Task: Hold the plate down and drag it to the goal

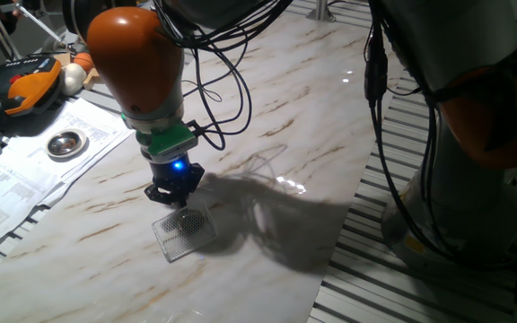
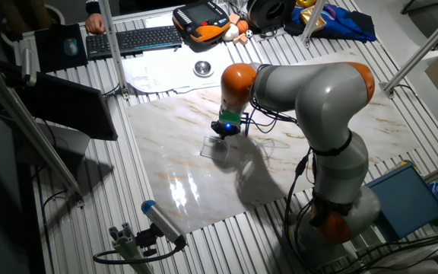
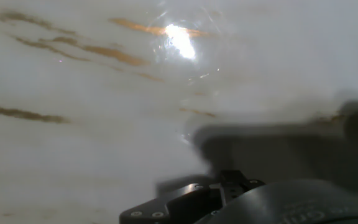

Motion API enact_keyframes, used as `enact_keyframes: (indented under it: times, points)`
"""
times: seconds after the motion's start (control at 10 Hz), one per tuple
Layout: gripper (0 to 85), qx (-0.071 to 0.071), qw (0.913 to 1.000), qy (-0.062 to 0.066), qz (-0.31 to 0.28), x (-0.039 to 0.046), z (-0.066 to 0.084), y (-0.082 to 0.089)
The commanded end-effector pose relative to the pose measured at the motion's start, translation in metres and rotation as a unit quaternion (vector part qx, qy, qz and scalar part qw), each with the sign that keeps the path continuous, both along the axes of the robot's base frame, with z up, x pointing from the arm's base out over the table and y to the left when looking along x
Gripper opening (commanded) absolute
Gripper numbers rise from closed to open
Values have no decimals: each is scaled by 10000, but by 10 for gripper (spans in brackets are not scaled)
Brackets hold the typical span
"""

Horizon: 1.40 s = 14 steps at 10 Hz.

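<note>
Gripper [image 1: 174,192] pressing down at plate [image 1: 185,230] edge, jaw shut. Plate visible, sitting under fingertips. Risk: uneven pressure letting plate slip free while dragging over the tabletop.

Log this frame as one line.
gripper: low, at mesh plate near edge | fingers: shut | plate: visible, under fingertips | metal dish: on papers, far

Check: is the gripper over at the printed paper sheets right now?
No. The gripper hangs over the marble tabletop right at the mesh piece, well away from the paper sheets.
</note>
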<state>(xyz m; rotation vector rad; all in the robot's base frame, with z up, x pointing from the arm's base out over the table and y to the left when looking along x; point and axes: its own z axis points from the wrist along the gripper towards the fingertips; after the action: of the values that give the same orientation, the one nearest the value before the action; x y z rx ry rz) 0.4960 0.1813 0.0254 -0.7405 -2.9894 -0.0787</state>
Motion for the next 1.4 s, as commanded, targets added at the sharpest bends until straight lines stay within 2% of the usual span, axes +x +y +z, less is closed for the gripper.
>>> enact_keyframes:
  times: [0.0,0.5,0.7,0.9,1.1,1.3]
  points:
    - [0,0,10000,26,2,-4,0,3]
    - [0,100,9997,224,32,-49,7,35]
    - [0,169,9993,339,36,-67,11,49]
    - [0,191,9990,400,42,-73,9,53]
    - [0,288,9980,554,37,-76,9,56]
    - [0,301,9977,610,21,-73,4,56]
